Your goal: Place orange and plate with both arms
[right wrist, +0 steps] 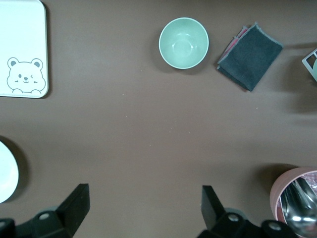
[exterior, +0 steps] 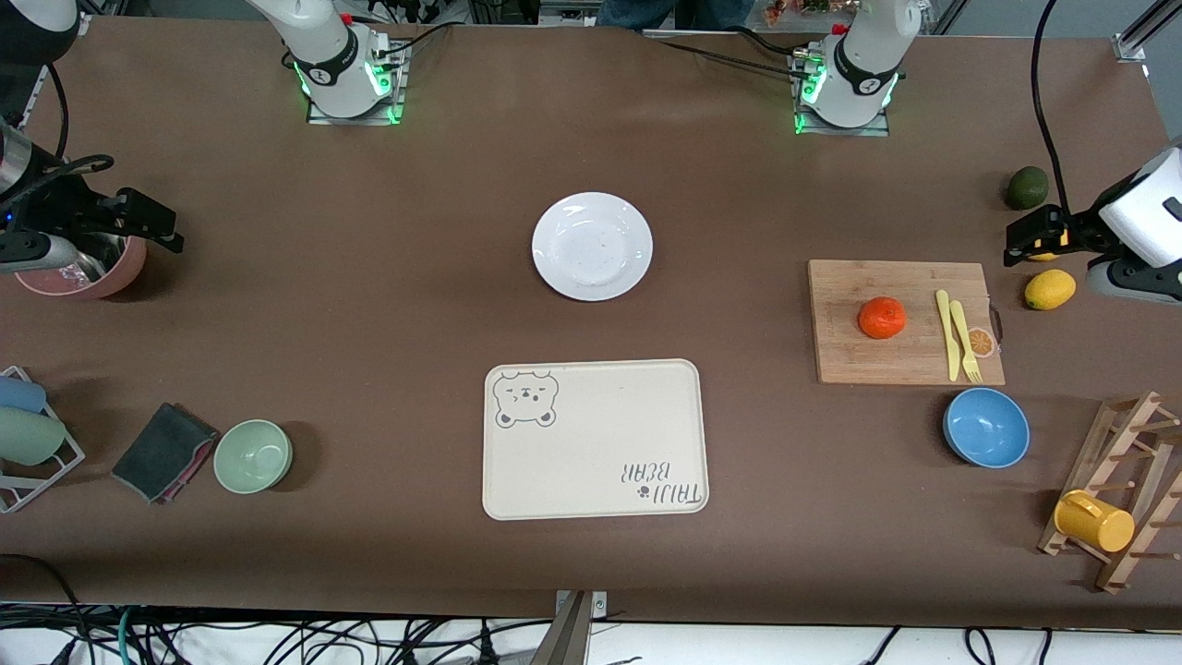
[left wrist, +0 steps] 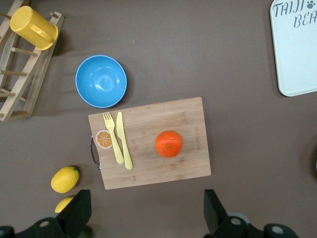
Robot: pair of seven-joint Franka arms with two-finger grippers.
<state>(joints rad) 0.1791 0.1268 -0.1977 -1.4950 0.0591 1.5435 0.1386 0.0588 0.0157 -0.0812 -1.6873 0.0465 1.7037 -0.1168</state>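
Note:
The orange (exterior: 882,318) sits on a wooden cutting board (exterior: 905,365) toward the left arm's end of the table; it also shows in the left wrist view (left wrist: 168,144). The white plate (exterior: 592,246) lies in the middle of the table, and its edge shows in the right wrist view (right wrist: 6,178). My left gripper (exterior: 1027,238) is open and empty, up over bare table beside the board (left wrist: 147,203). My right gripper (exterior: 152,222) is open and empty, up over the table beside a pink bowl (right wrist: 143,198).
The cream bear-print tray (exterior: 591,439) lies nearer the camera than the plate. A yellow knife and fork (exterior: 956,332) lie on the board. Around it are a blue bowl (exterior: 986,427), lemon (exterior: 1050,289), dark green fruit (exterior: 1026,187) and mug rack (exterior: 1108,499). A green bowl (exterior: 253,455), cloth (exterior: 164,453) and pink bowl (exterior: 92,268) are at the right arm's end.

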